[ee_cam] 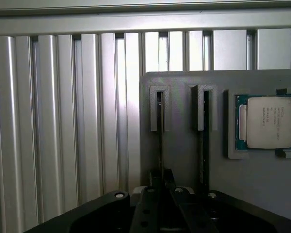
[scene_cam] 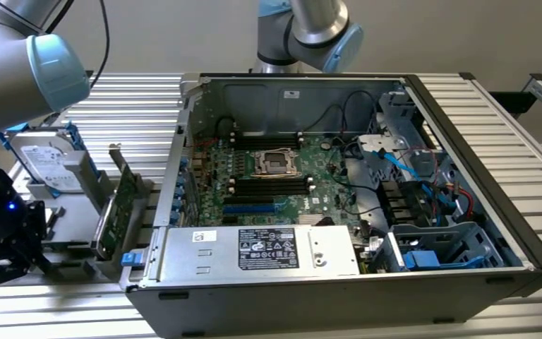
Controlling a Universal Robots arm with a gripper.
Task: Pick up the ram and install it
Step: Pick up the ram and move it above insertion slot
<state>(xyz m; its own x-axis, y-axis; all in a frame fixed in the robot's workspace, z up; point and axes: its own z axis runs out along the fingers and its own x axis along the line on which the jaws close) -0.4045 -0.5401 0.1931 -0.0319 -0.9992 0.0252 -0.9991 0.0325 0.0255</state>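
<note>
The ram (ee_cam: pixel 160 127) stands edge-on in the left slot of a grey holder (ee_cam: pixel 179 145), seen as a thin dark strip. My gripper (ee_cam: pixel 163 178) is down over its near end, with the two black fingertips pressed close on either side of the strip. A second thin stick (ee_cam: pixel 203 138) stands in the neighbouring slot. In the exterior view the gripper (scene_cam: pixel 3 263) hangs low at the far left, beside the open computer case (scene_cam: pixel 186 127). The black memory slots (scene_cam: pixel 269 185) lie on the motherboard (scene_cam: pixel 323 166) inside the case.
A square silver processor chip (ee_cam: pixel 270 121) rests in a pocket of the holder beside the sticks. A hard drive (scene_cam: pixel 50 168) and a green expansion card (scene_cam: pixel 121 212) stand upright between the gripper and the case. Cables (scene_cam: pixel 394 159) and a power supply (scene_cam: pixel 262 248) crowd the case interior.
</note>
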